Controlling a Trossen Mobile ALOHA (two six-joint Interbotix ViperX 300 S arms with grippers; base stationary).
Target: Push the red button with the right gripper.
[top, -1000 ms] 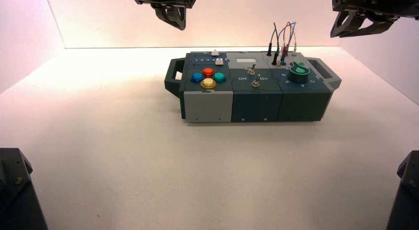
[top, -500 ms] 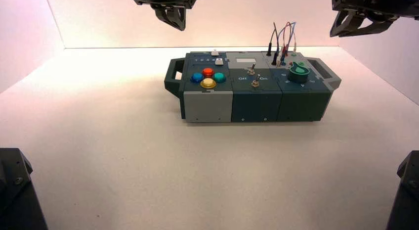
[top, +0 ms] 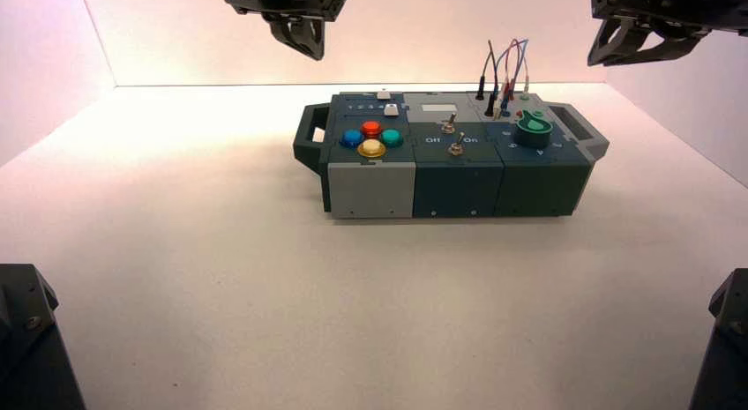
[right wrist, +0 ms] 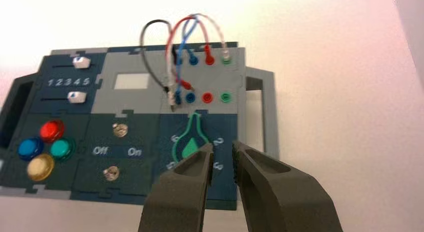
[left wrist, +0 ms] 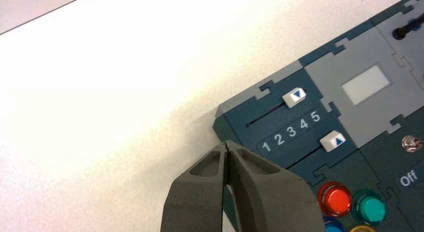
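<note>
In the high view, the left gripper (top: 314,55) hangs near the far left corner of the box (top: 459,188), its jaws together. The red button (top: 371,129) sits toward the box's left edge. The right gripper (top: 603,59) is beyond the far right corner, jaws apart, away from the button.

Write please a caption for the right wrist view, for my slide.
Right gripper, fingers parted, above the box's green knob; red dome button stands in a cluster left of two toggle switches.
</note>
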